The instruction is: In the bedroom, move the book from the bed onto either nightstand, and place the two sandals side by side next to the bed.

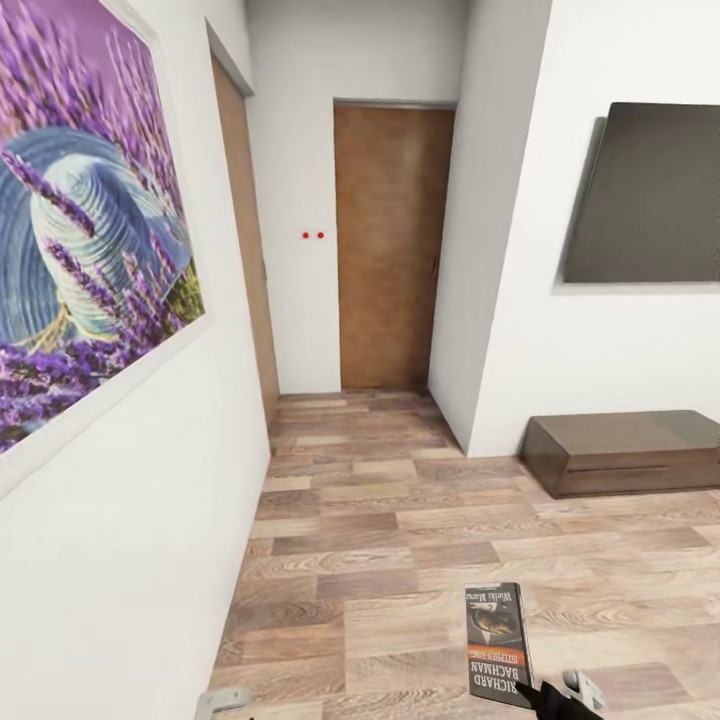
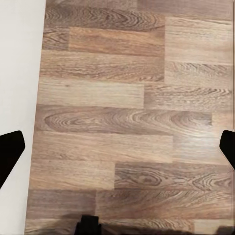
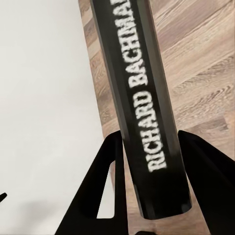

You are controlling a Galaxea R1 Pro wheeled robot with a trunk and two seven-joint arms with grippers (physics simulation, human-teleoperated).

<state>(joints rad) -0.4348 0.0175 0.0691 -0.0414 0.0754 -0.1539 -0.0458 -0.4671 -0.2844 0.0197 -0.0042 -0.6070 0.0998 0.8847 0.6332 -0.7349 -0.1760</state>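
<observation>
The book (image 1: 498,640) is held above the wood floor at the bottom right of the head view, its dark cover with the orange band and "Richard Bachman" lettering facing up. My right gripper (image 1: 535,693) is shut on its near end. In the right wrist view the book's black spine (image 3: 142,98) runs between the two black fingers (image 3: 105,176), which clamp it from both sides. My left gripper (image 2: 117,147) is open over bare floor planks, with its dark fingertips (image 2: 10,152) far apart at the picture's edges. The bed, nightstand and sandals are out of view.
A white wall with the purple lavender picture (image 1: 90,220) runs along the left. A short hallway ahead ends at a brown door (image 1: 390,245). A dark wall panel (image 1: 645,195) hangs at the right above a long low dark-wood sideboard (image 1: 625,450).
</observation>
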